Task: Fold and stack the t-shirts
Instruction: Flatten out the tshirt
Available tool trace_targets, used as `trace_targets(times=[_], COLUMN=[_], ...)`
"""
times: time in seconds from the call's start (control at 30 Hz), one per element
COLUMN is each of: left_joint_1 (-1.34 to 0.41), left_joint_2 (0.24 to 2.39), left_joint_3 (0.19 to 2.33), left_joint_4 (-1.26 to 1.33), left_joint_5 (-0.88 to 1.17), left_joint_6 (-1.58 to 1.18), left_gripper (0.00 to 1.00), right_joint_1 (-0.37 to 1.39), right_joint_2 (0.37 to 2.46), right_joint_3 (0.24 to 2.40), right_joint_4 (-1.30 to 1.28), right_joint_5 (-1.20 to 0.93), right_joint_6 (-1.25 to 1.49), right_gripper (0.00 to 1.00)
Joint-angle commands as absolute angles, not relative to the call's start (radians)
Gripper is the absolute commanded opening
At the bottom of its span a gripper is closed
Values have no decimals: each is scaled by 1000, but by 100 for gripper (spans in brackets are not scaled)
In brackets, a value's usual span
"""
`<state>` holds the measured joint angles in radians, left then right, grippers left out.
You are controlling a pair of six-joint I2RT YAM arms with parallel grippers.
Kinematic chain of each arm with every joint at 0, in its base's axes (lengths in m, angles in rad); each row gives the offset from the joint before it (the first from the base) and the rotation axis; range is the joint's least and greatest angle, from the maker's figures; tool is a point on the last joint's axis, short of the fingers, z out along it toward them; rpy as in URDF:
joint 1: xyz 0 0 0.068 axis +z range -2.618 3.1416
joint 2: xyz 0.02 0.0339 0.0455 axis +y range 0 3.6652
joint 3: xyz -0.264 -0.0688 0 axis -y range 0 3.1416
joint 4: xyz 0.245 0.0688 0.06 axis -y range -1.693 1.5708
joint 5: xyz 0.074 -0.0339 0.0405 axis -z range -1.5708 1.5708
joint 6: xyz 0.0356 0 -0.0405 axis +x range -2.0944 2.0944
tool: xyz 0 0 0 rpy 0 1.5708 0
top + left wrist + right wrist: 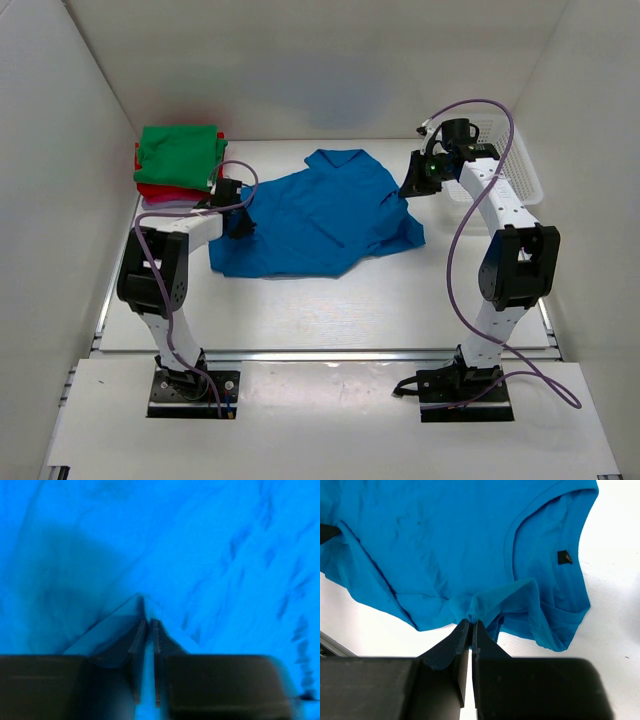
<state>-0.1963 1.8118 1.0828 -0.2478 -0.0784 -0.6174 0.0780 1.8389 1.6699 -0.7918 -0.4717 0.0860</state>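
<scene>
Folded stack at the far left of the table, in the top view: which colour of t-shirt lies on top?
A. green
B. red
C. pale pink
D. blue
A: the green t-shirt covers the top of the stack, and only the edge of the red t-shirt shows beneath it.

White links [497, 205], black joint housings [152, 272], purple cables [450, 268], black base plates [228, 395], dark jaws.
</scene>
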Motion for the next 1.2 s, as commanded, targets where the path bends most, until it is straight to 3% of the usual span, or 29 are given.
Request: trace_targets(times=[0.0,0.03,0.23,0.37,0.67,0.93,1.17], left_joint_1=[-204,-196,-189,-137,0,68,72], left_joint_2=[1750,1752,1695,1548,1483,1586,1738], left_joint_3=[1069,1078,1088,1156,1711,2115,2544], left_joint_4=[-241,-244,-322,-396,-716,-905,-1110], left_joint_5=[-83,-81,-32,8,120,161,202], left_joint_6=[-610,-609,-598,-586,-557,-560,-555], left_gripper=[10,0,0,0,0,0,0], right_joint_1=[78,78,72,20,-164,-307,-284], right_joint_2=[1841,1841,1821,1761,1609,1473,1408], right_joint_3=[1670,1667,1664,1756,2095,2071,2056], right_joint_4=[-758,-759,-759,-804,-828,-645,-591], right_joint_5=[-489,-483,-480,-480,-569,-748,-793], right_joint_6=[87,89,83,83,181,365,393], right_gripper=[0,0,0,0,0,0,0])
